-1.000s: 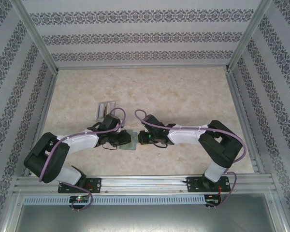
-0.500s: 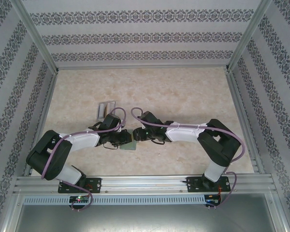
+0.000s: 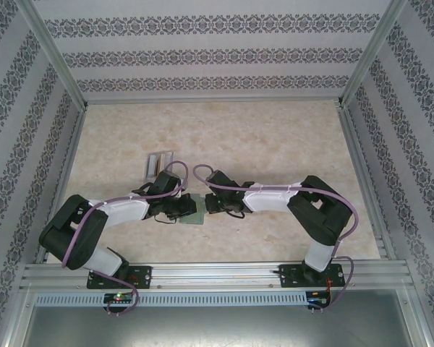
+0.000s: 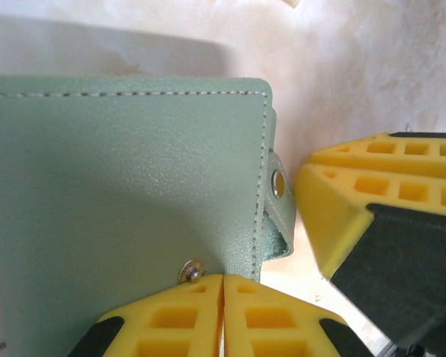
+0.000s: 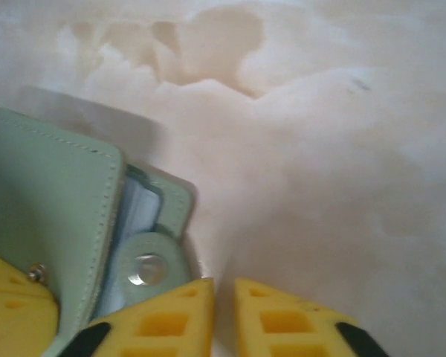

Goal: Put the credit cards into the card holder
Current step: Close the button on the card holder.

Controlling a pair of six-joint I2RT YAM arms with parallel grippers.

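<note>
Wallet (image 4: pixel 126 193): we see it green, folded.
Left gripper (image 4: pixel 223 297): closed tight at its edge.
Right gripper (image 5: pixel 223 297): nearly closed, empty, beside its tab (image 5: pixel 150 268).

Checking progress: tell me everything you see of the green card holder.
The card holder is sage-green, leather-like, stitched along its edges, folded over on the marbled table. Its snap tab is unfastened, something pale blue showing inside. The shut left pincer meets its edge by a stud; the right pincer sits beside the tab.
</note>
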